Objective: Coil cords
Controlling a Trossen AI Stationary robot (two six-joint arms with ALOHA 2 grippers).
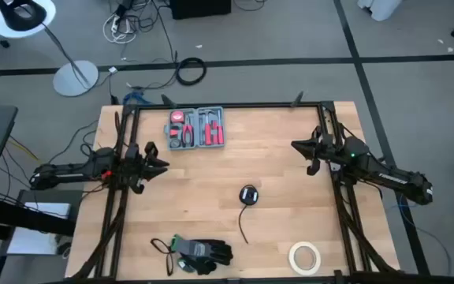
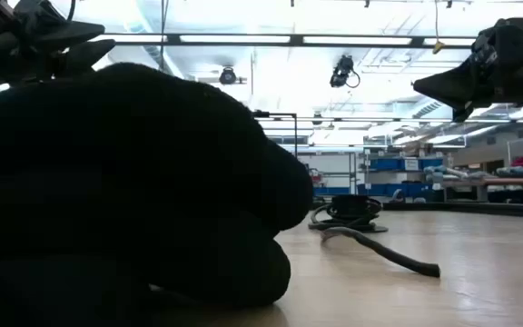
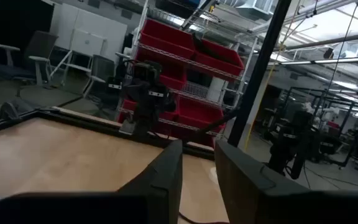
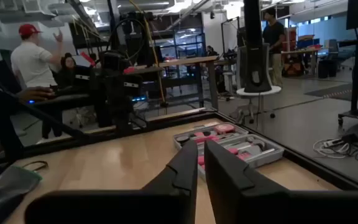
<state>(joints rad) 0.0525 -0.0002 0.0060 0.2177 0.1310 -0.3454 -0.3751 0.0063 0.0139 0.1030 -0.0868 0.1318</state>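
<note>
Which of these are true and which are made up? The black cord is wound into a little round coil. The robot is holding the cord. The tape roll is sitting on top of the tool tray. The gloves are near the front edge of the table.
1. The black cord is wound into a little round coil. True; a loose tail trails off it.
2. The robot is holding the cord. False; the left gripper and the right gripper are both up off the table, away from it.
3. The tape roll sits on the tool tray. False; the roll lies on the bare table, far from the tray.
4. The gloves are near the table's front edge. True.
</note>
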